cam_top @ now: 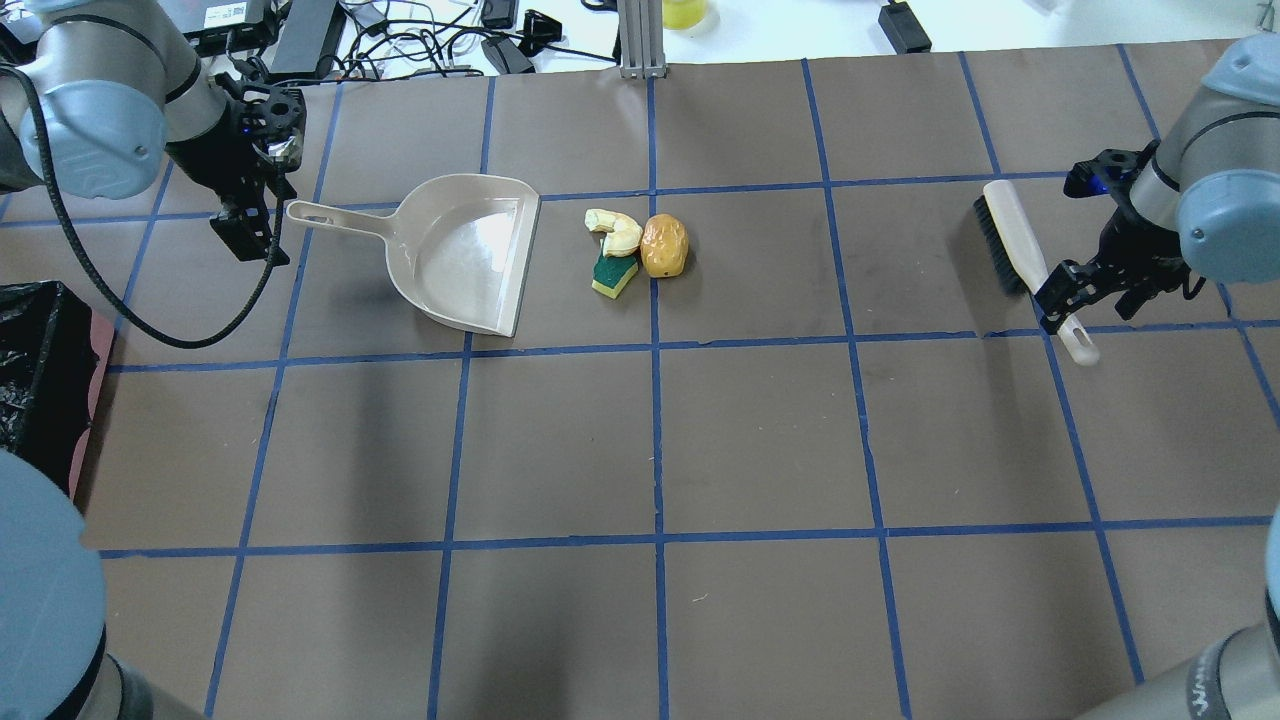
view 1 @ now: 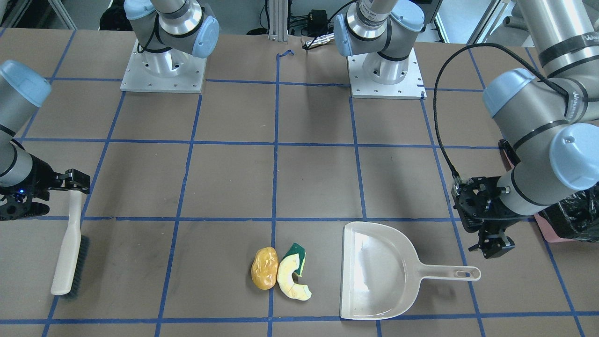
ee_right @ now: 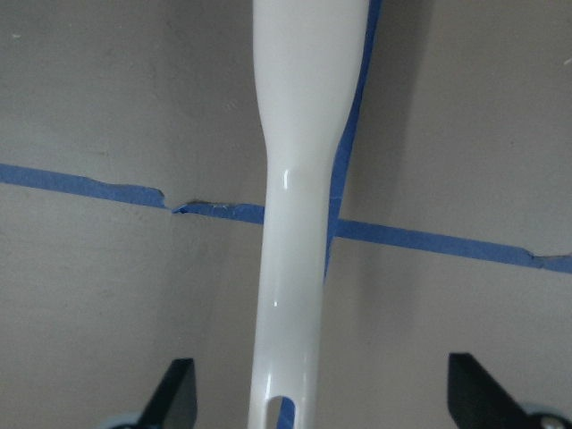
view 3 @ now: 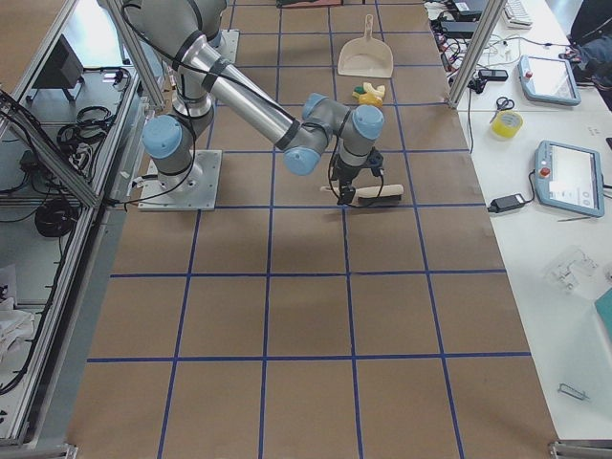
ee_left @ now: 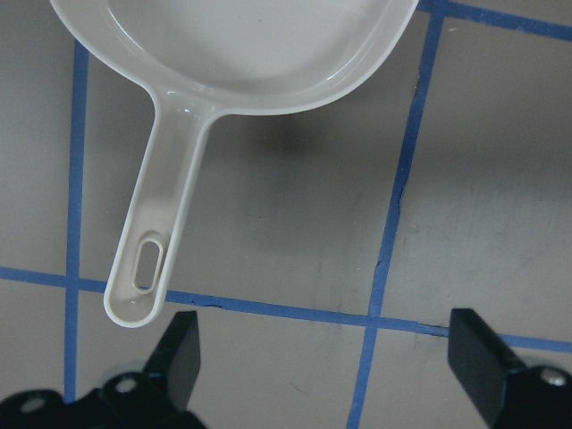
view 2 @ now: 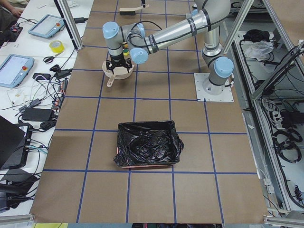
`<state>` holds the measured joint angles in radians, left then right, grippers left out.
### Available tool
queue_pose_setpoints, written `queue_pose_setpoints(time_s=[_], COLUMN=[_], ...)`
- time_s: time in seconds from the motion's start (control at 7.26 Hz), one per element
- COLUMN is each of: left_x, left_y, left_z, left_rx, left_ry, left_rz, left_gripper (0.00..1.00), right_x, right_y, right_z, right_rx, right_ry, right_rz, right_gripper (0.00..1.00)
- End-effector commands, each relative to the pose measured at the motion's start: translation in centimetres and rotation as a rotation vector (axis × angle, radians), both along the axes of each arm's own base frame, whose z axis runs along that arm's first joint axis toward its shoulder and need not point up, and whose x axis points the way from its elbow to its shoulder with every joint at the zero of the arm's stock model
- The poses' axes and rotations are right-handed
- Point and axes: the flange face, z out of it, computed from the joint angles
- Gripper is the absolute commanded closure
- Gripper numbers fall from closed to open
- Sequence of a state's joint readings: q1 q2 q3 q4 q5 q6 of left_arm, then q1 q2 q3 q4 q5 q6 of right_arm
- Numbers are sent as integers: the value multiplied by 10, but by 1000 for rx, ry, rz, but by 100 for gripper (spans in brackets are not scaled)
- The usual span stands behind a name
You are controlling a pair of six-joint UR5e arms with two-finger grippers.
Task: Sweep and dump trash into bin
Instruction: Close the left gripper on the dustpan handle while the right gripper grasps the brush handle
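Note:
The trash lies together mid-table: a golden-brown potato lump (view 1: 265, 267) (cam_top: 664, 245), a cream crescent (view 1: 291, 279) (cam_top: 618, 230) and a yellow-green sponge (view 1: 299, 256) (cam_top: 613, 275). The beige dustpan (view 1: 379, 271) (cam_top: 460, 250) lies flat beside them, mouth toward the trash. My left gripper (cam_top: 252, 238) (ee_left: 331, 349) is open just past the dustpan handle's end (ee_left: 138, 281), not around it. My right gripper (cam_top: 1085, 290) (ee_right: 322, 398) is open and hovers above the white handle (ee_right: 304, 179) of the brush (view 1: 70, 252) (cam_top: 1010, 240), fingers clear of it.
The bin (view 2: 147, 145), pink-sided with a black bag, stands well in from the table's edge on my left side (cam_top: 40, 350) (view 1: 571, 215). Both arm bases (view 1: 164, 70) sit at the back. Blue tape lines grid the brown table (cam_top: 760, 440).

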<state>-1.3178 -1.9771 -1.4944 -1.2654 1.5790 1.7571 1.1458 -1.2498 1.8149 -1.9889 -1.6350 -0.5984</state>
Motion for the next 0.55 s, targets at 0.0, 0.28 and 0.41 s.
queue_pose_setpoints(time_s=[0.0, 0.28, 0.41], left_x=[9, 1, -7], left_y=[-31, -41, -44], left_z=[-19, -34, -38], left_rx=[9, -30, -48], left_ry=[-3, -22, -29], left_rz=[-131, -136, -130], left_gripper=[0, 8, 8], right_x=[4, 5, 5], right_y=[3, 6, 7], right_z=[-3, -9, -9], right_rx=[13, 24, 26], right_ry=[0, -5, -5], right_rz=[10, 22, 19], right_gripper=[15, 18, 18])
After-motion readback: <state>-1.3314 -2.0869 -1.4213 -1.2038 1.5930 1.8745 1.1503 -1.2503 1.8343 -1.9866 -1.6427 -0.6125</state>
